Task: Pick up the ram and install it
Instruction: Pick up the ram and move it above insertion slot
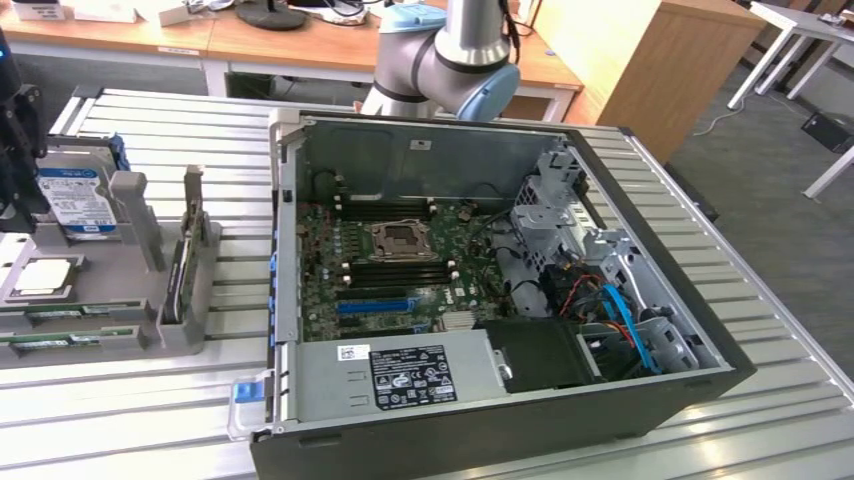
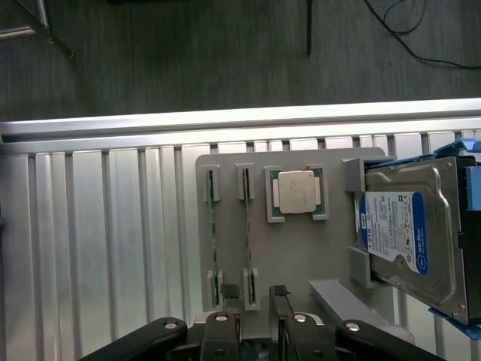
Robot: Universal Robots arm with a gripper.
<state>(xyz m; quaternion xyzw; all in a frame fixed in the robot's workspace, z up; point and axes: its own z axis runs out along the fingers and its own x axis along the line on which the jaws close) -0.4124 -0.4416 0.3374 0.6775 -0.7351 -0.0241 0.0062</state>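
A robot arm (image 1: 447,60) is pictured beside an opened computer case (image 1: 534,420) that has been laid on its side on a slatted metal table (image 2: 113,241), with the green motherboard (image 1: 387,280) exposed inside. On the exterior view's left, close beside the case, a grey parts fixture (image 2: 301,256) is seen on the same table. In the wrist view the gripper (image 2: 255,297) is shown poised over this fixture, its two black fingers (image 2: 230,292) spread apart and nothing held between them. The ram (image 2: 246,233), a thin green stick, is seen standing on edge in grey end holders on the fixture, roughly in line with the gap between the fingers; no contact with it can be made out. A second stick (image 2: 213,226) is held on edge in the same way just beside it, the two lying parallel and apart. On the ram's other side a square silver processor (image 2: 297,192) is seated flat in a recess, and beyond that a blue-labelled hard drive (image 2: 402,233) is propped at a tilt against grey supports.
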